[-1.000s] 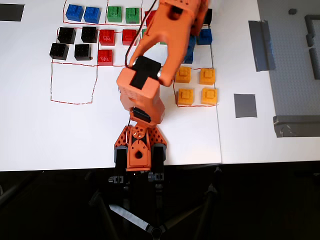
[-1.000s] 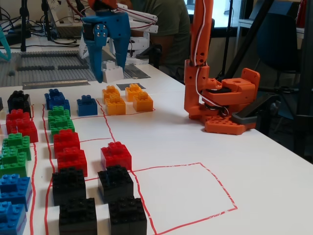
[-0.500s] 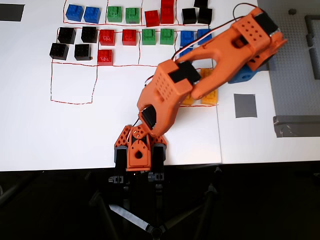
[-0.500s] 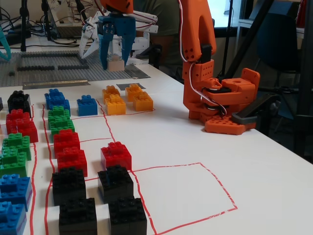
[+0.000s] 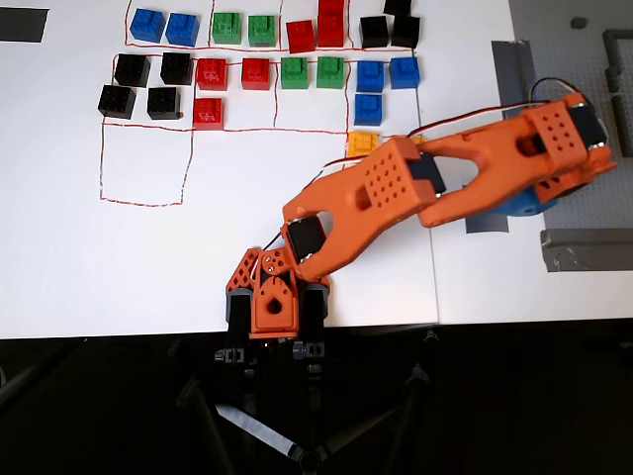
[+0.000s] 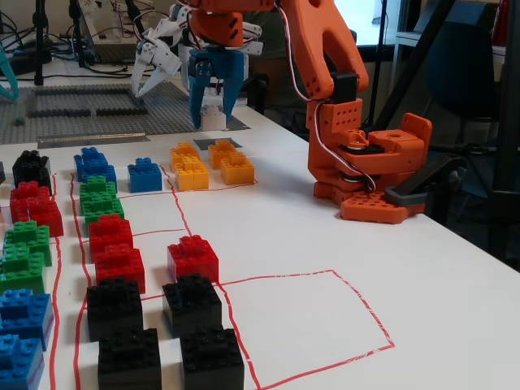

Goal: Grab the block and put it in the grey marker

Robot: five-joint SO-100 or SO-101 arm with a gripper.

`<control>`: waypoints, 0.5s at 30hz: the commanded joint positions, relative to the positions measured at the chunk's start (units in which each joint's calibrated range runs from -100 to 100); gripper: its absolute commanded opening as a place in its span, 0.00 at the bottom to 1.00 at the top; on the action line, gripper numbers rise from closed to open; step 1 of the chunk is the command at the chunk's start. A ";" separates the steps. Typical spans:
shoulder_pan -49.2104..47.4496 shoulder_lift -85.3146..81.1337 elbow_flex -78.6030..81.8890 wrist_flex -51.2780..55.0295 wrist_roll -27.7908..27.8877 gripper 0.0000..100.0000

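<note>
The hand (image 6: 213, 101) holds the white block (image 6: 213, 116) between its blue fingers, the block resting on or just above the grey marker (image 6: 231, 123) at the surface's (image 6: 422, 276) far edge. Placing looks nearly done; next the fingers should part and lift straight up. Yellow bricks (image 6: 211, 162) sit near the marker, none in the way.

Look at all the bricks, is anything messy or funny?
Nothing looks spilled or broken. Only the white block sits apart from the tidy colour groups, far back in the fixed view, inside the hand.
</note>
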State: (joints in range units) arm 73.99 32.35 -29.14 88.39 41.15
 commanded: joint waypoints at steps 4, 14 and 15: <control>2.13 -0.83 -8.40 -0.63 1.03 0.00; 3.96 5.13 -11.94 0.60 1.66 0.04; 4.29 5.48 -12.22 0.60 1.76 0.06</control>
State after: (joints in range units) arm 75.32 41.40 -35.52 88.07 41.88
